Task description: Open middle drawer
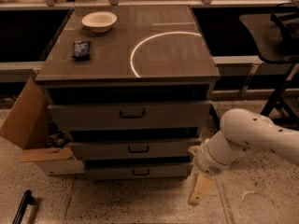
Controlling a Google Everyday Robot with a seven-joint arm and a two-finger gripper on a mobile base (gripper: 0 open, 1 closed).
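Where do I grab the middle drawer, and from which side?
Grip the middle drawer by the small dark pull handle at its centre, coming from the front: nothing else juts from its flat face. The hand hangs low, right of the cabinet.

Middle drawer (103, 150), wide grey flat front of medium height, small dark rectangular pull handle (138, 149) at centre, pushed in, gripper (197, 199) hanging low off its right end, not touching.

Looks like an office or lab workspace: speckled terrazzo floor (140, 204), grey three-drawer desk (177, 115), open brown cardboard box (28, 120) beside it, black metal-legged furniture (271, 41) at right, long counters behind. White robot arm's gripper (198, 192) hangs low, right of the bottom drawer (140, 171).
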